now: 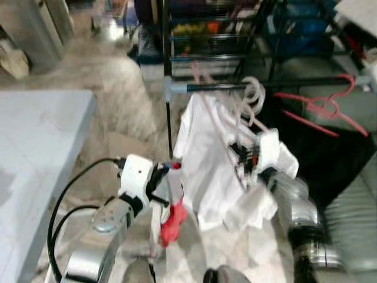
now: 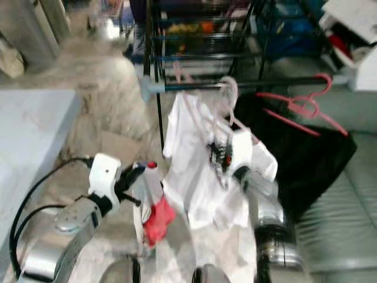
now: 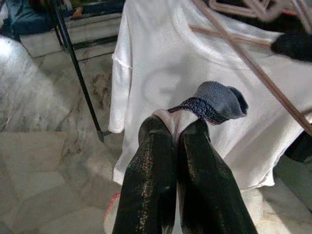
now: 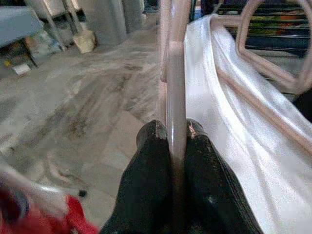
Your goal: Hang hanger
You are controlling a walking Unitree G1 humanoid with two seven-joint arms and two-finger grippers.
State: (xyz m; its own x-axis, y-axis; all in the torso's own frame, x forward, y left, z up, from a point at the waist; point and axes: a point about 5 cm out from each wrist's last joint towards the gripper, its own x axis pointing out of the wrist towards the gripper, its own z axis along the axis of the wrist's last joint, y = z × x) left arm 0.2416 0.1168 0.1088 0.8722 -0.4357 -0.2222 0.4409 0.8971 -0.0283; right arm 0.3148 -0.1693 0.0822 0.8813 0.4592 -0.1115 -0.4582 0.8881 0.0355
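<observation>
— Why is the right pincer clamped on the pink hanger?

— To carry it up to the black rail just above, I'd judge.

— And the left pincer?

— Closed on a white and red garment, low beside the shirt.

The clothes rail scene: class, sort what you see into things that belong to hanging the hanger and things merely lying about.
Belonging to the job:
pink hanger
black clothes rail
right gripper, shut on the hanger

Lying about:
red hanger on the rail
white shirt on another hanger
black garment
white and red garment in the left gripper
shelf rack
</observation>
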